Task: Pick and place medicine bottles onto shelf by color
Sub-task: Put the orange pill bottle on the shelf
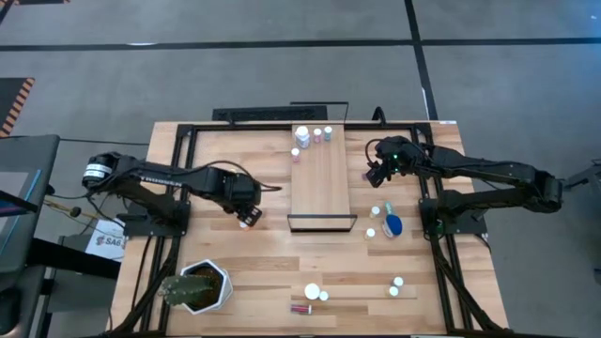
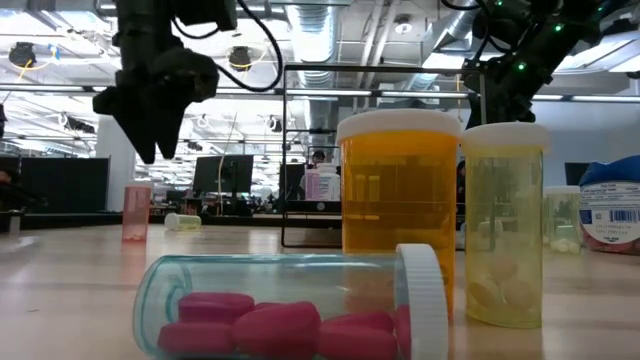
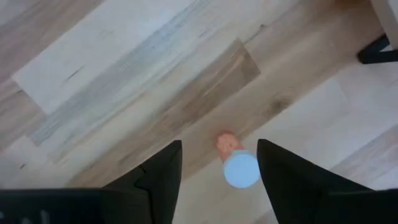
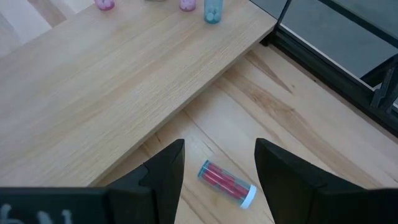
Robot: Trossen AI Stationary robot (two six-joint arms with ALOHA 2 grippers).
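Note:
My left gripper (image 1: pixel 249 218) is open and hangs above a small pink bottle with a white cap (image 3: pixel 236 163). The bottle stands upright on the tabletop, left of the shelf (image 1: pixel 321 183). The fingers stand on either side of it without touching; the low view shows the gripper (image 2: pixel 150 110) well above the bottle (image 2: pixel 137 212). My right gripper (image 1: pixel 376 172) is open above a clear vial of red pills (image 4: pixel 225 180) that lies on its side beside the shelf's right edge (image 4: pixel 205 81). Several small bottles (image 1: pixel 315 137) stand at the shelf's far end.
More bottles stand right of the shelf, among them a wider blue one (image 1: pixel 392 223), and near the front edge (image 1: pixel 315 293), with a red vial lying there (image 1: pixel 300 308). A white hexagonal plant pot (image 1: pixel 202 286) stands at the front left. A dark frame (image 1: pixel 321 222) closes the shelf's near end.

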